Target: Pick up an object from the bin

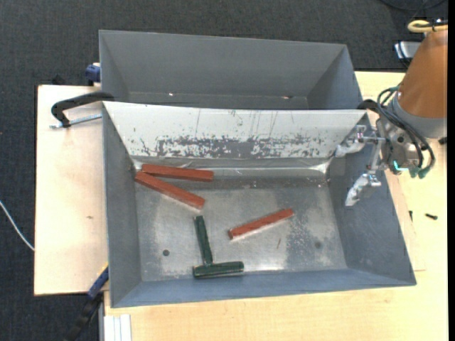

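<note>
My gripper (357,165) hangs at the bin's right wall, high above the floor, its two silver fingers spread apart and open with nothing between them. Nearest to it, a red flat stick (261,224) lies tilted on the bin floor, right of the middle. A dark green T-shaped tool (208,253) lies near the front wall, its stem pointing up the bin. Two more red sticks lie at the back left: one (178,172) along the back wall, the other (170,190) slanting just in front of it.
The arm with its orange cover and cables stands over the bin's right rim. The back wall of the bin is scratched and slopes down to the floor.
</note>
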